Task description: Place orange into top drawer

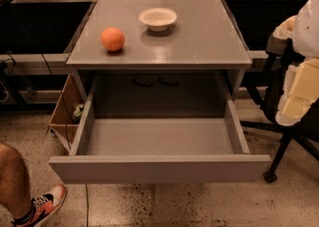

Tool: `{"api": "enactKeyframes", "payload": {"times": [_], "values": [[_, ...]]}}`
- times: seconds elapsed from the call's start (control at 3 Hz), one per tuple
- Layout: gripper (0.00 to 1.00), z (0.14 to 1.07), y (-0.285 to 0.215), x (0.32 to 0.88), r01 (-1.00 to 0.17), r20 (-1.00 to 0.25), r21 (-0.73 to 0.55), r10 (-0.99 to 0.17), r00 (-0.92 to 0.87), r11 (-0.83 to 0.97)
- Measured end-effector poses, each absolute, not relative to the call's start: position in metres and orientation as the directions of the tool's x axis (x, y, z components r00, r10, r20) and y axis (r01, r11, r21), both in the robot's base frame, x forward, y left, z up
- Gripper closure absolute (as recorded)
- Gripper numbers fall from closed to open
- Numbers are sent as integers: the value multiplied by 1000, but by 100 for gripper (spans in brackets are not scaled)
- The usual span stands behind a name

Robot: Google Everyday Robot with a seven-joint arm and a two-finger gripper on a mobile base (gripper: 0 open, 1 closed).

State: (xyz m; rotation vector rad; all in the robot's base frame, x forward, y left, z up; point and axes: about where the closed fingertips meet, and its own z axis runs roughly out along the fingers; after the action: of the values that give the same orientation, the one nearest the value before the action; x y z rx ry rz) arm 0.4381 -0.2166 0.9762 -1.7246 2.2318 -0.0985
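- The gripper (298, 94) hangs at the right of the view, beyond the worktop's right edge and past its front-right corner. It carries nothing that I can see, and I cannot tell whether it is open or closed.
- An office chair (281, 136) stands right behind it, so a wide swing of the arm could snag there.
- The full width of the worktop (204, 42) lies between the gripper and the fruit. A low reach from the right edge could clip the front-right corner.
- The white bowl (157, 18) sits near the back edge, about midway along it and apart from the fruit. A path kept toward the front edge should miss it.
- The orange (112, 39) rests near the front-left corner, set in from both edges. It is round and free to roll, so an off-centre grasp would likely push it away. If it rolls over the left edge, it drops to the floor.
- The top drawer (159, 169) is pulled out below the front edge and looks empty. A release from high up could make the fruit bounce off a wall.
- A person's leg (14, 176) is near the drawer's front-left end and could jog it.
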Motion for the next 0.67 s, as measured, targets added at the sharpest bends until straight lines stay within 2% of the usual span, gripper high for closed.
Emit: {"api": "enactKeyframes", "payload": {"times": [0.33,0.67], "values": [[0,976,-217,438,-931,-207,-246,-953,-221,270],[0,973,-178,481,-942,-268,-259,-953,-140,212]]}}
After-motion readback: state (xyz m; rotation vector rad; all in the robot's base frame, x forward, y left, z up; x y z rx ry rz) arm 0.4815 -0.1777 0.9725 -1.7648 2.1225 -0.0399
